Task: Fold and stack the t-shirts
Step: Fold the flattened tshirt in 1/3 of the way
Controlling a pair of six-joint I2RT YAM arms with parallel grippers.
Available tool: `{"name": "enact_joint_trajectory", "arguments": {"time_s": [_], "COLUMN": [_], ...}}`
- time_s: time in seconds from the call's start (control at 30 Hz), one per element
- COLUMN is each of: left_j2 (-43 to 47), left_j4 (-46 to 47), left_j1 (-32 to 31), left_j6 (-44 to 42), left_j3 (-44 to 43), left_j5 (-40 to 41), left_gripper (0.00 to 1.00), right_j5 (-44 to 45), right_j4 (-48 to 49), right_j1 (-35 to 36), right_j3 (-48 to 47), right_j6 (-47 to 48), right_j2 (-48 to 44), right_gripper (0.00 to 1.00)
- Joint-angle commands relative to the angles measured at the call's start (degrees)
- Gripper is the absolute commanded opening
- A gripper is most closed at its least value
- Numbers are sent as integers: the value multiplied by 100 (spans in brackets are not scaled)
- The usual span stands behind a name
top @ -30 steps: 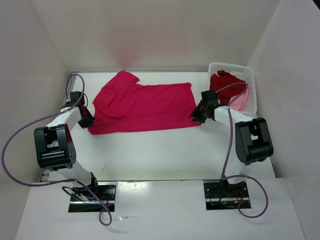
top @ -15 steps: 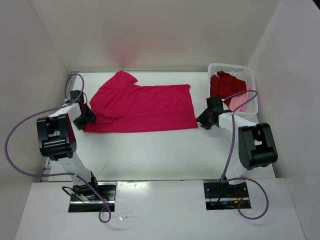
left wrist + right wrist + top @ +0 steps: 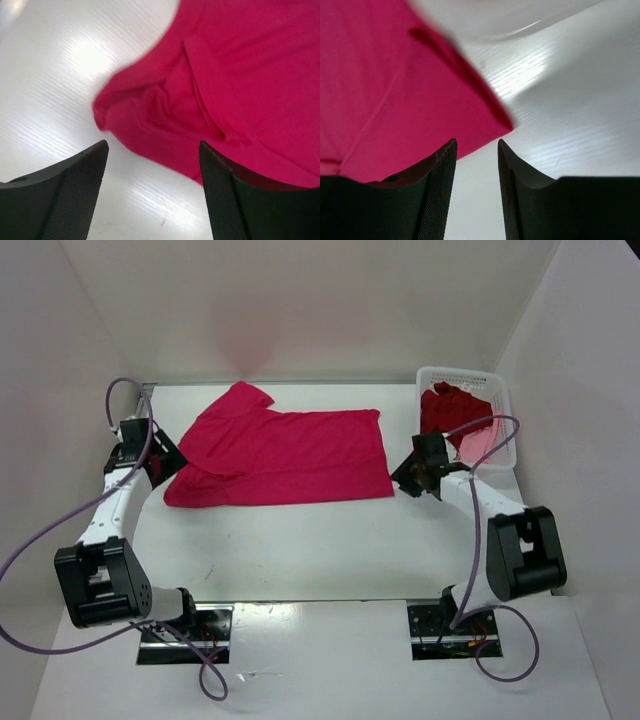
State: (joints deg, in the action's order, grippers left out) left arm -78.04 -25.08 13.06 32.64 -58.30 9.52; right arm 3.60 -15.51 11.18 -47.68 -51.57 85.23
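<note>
A: Crimson shirt (image 3: 285, 455) lies spread on the table (image 3: 300, 550). Long axis runs left to right, with the collar and sleeves at the left end and the hem at the right. The dark red shirt (image 3: 445, 408) and pink shirt (image 3: 482, 443) are heaped in the basket (image 3: 506, 412) at the far right.

B: Which arm is nearer?

A: One at each end. The left gripper (image 3: 168, 458) is just beside the near-left sleeve. The right gripper (image 3: 402, 478) is just beside the near-right hem corner.

B: Left wrist view?

A: Fingers (image 3: 75, 185) are spread wide and hold nothing. The bunched sleeve (image 3: 145, 117) is straight ahead, in line with the gap and just past the tips. The cloth is doubled there, with a ridge running up into the body.

B: Right wrist view?

A: Fingers (image 3: 432, 190) are apart by a narrow gap, with nothing pinched. The hem corner (image 3: 504, 121) points right, a little ahead of the right-hand tip. The near edge slants down and left across the gap.

B: So what does the next move turn on?

A: My guess is a paired grab of the near edge, folding away across the short axis. Each corner lies forward of its tips, so each arm needs a short reach.

B: What's unclear?

A: Both wrist views are blurred at the cloth edges. I cannot tell whether the tips touch the table. The layers in the sleeve bunch can't be counted. The far sleeve is folded on itself. The dark red shirt hides part of the pink shirt.
</note>
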Motion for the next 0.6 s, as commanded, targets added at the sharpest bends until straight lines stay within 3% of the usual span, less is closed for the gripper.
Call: {"name": "enact_joint_trajectory", "arguments": {"time_s": [0.0, 0.03, 0.07, 0.17, 0.23, 0.47, 0.57], "left_j2": [272, 324, 325, 158, -87, -554, -932], "left_j4": [-102, -102, -102, -50, 82, 82, 82], "left_j1": [-277, -278, -278, -278, -278, -278, -225], "left_j6": [67, 67, 67, 67, 119, 119, 189], "left_j3": [398, 512, 513, 618, 820, 821, 821], "left_j5": [-485, -564, -643, -1004, -1153, -1110, -1110], "left_gripper": [70, 54, 47, 37, 39, 61, 62], "right_j5": [282, 282, 282, 151, 150, 212, 212], "right_j4": [-242, -303, -304, -304, -111, 294, 487], "right_j1": [209, 209, 270, 490, 674, 675, 675], "right_j3": [-259, -259, -172, -5, 153, 637, 769], "right_j6": [51, 51, 51, -282, -476, -757, -872], "right_j2": [-849, -920, -921, -807, -745, -411, -270], "right_gripper": [44, 44, 44, 44, 44, 45, 45]}}
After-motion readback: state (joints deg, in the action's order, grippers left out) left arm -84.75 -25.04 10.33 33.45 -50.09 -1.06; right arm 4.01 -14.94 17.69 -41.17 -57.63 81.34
